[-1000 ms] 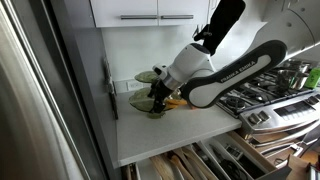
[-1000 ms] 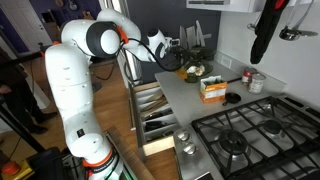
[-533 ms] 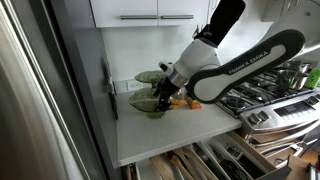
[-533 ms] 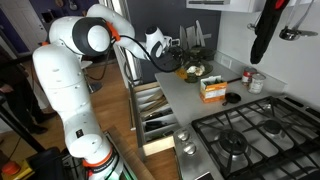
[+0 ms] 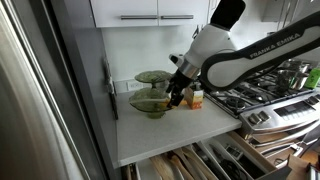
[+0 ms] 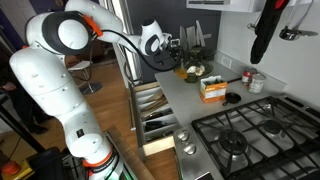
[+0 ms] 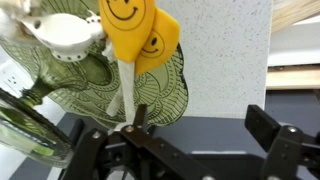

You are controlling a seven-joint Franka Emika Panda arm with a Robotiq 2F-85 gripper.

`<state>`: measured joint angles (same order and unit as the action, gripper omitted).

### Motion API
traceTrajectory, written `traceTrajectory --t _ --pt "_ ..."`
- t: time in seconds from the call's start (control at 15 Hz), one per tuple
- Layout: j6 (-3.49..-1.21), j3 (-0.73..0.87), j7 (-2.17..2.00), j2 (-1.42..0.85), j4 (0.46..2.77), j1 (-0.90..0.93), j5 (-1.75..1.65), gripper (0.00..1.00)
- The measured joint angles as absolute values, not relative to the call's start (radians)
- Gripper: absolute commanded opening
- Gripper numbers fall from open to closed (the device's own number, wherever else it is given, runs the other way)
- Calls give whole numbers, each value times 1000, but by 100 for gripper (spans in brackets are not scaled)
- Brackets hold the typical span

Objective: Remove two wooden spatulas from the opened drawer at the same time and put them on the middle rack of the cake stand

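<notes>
**Fingers spread wide over the green stand, spatulas lying on the glass**

In the wrist view the fingers [image 7: 272,135] stand far apart along the bottom edge and hold nothing. Just above them, in the upper middle of the frame, the two spatulas [image 7: 140,35] lie on a green patterned plate of the cake stand [image 7: 70,90]. Their yellow smiley-face blades overlap, and a pale handle runs down toward the fingers. Which tier this plate is, I cannot tell. At the right is bare speckled table [image 7: 225,60]. In an exterior view the stand sits centre left on the table, an orange carton [image 5: 196,98] just right of it — and the drawer [image 5: 200,162] stands open along the bottom edge, with wooden utensils inside.
</notes>
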<state>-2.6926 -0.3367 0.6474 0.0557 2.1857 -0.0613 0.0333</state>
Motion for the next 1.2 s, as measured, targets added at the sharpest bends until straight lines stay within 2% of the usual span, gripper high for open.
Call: traceTrajectory --t 0.47,1.2 --pt "-2546 -180 397 309 2301 35 -46 100" --pt "-2561 -115 159 582 2552 84 -46 100"
